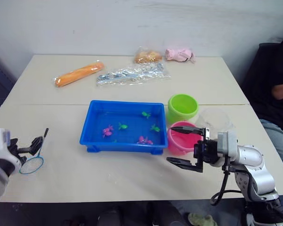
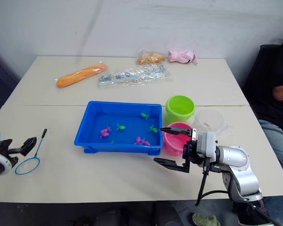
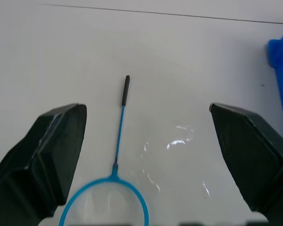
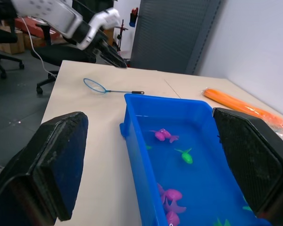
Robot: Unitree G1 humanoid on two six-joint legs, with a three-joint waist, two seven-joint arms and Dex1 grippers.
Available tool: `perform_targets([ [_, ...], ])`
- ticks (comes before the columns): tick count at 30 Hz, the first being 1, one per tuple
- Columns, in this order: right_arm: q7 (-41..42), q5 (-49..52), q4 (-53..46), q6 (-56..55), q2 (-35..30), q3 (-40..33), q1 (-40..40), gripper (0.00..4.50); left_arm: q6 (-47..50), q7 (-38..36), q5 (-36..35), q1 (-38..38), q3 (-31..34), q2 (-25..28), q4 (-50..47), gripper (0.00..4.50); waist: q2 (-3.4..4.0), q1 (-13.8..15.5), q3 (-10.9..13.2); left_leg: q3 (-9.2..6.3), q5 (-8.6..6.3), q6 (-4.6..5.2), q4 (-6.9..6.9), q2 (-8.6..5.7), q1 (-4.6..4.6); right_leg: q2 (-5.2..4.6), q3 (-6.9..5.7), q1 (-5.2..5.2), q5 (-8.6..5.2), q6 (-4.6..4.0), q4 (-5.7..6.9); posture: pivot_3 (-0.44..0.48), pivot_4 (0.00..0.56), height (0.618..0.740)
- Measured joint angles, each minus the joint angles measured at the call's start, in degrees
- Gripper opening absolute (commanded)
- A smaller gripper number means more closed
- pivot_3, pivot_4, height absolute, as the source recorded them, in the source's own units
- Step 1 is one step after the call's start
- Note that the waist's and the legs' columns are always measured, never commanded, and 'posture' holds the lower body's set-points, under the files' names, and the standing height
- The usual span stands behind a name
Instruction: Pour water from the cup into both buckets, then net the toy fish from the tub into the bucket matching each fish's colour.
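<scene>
Two grippers are both spread wide and empty. The left gripper [image 1: 30,147] hovers just above the net [image 1: 34,157], which lies flat on the desk [image 1: 132,179] well to the left of the tub [image 1: 92,136]. The right gripper [image 1: 185,146] hangs in front of the pink bucket [image 1: 179,143], its fingers pointing toward the tub.

The cup [image 1: 216,117] stands upright behind the right arm, beside the green bucket [image 1: 182,107]; whether either bucket holds water I cannot tell. Judging by the left gripper's place over the net, the netting step seems to be in hand, with the pick-up not yet made.

The net's long axis runs from the hoop, nearest the robot, away toward the far side of the desk, with the black handle tip [image 3: 125,89] pointing away and leaning slightly toward the tub. In the left wrist view the thin handle lies between the open fingers, nearer one of them. The next move likely calls for lowering and closing across that handle, a thin flat target that needs a low grip.

Several fish [image 1: 107,131], pink and green, lie scattered in the tub.
</scene>
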Motion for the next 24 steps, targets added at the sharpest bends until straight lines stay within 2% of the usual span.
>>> perform_targets([
  [4, -0.8, -0.36, 0.12, -0.28, 0.34, -0.06, -2.1, 4.47, 1.65, -3.31, 4.41, -7.93, -6.9, 3.63, 13.65, 4.5, 0.04, 0.07, 0.03, -0.02, 0.09, -0.11, -0.02, 0.01, -0.08, -0.01, -0.06, -0.17, -0.06, -0.09, 0.09, 0.0, 0.15, 0.74],
  [8, -2.29, -0.94, -0.12, -0.51, 0.51, -0.11, -2.15, 4.47, -0.3, -7.29, 8.7, -13.0, -11.7, 4.24, 24.67, 4.5, 0.04, 0.32, 0.03, -0.02, 0.13, -0.16, 0.02, 0.01, -0.24, -0.04, -0.14, -0.38, -0.07, -0.12, 0.19, 0.0, 0.15, 0.74],
  [13, -3.76, -1.5, -0.37, -1.14, 0.74, -0.06, -1.76, 4.47, -1.53, -11.82, 11.88, -19.46, -15.09, 4.34, 33.88, 4.5, 0.09, 0.96, 0.04, -0.01, 0.28, -0.18, 0.12, 0.01, -0.31, -0.09, -0.18, -0.53, -0.07, -0.12, 0.43, 0.0, 0.15, 0.74],
  [16, -4.49, -2.18, -0.53, -1.4, 0.8, -0.02, -1.73, 4.5, -2.7, -15.37, 14.62, -22.44, -18.05, 5.56, 39.07, 3.68, 0.34, 1.55, -0.03, 0.0, 0.34, -0.2, 0.16, 0.0, -0.22, -0.1, -0.17, -0.54, -0.08, -0.13, 0.67, 0.0, 0.15, 0.74],
  [18, -5.03, -2.33, -0.53, -1.58, 0.8, -0.1, -1.66, 4.5, -3.12, -17.31, 16.06, -23.59, -18.79, 6.21, 42.72, 2.68, 0.49, 1.47, -0.08, 0.05, 0.35, -0.21, 0.15, 0.0, -0.17, -0.1, -0.14, -0.54, -0.08, -0.13, 0.76, 0.0, 0.15, 0.74],
  [19, -5.27, -2.4, -0.53, -1.68, 0.8, -0.14, -1.62, 4.5, -3.51, -18.07, 16.64, -23.98, -18.93, 6.34, 44.12, 2.38, 0.59, 1.48, -0.12, 0.08, 0.35, -0.21, 0.15, 0.0, -0.15, -0.12, -0.14, -0.54, -0.08, -0.14, 0.78, 0.0, 0.15, 0.74],
  [24, -5.78, -2.48, -0.54, -2.32, 0.71, -0.15, -1.31, 4.5, -7.02, -20.35, 19.14, -25.42, -18.89, 6.07, 49.43, 0.25, 1.06, 1.65, -0.29, 0.12, 0.35, -0.19, 0.16, -0.02, -0.15, -0.16, -0.14, -0.55, -0.08, -0.13, 0.81, 0.0, 0.15, 0.74],
])
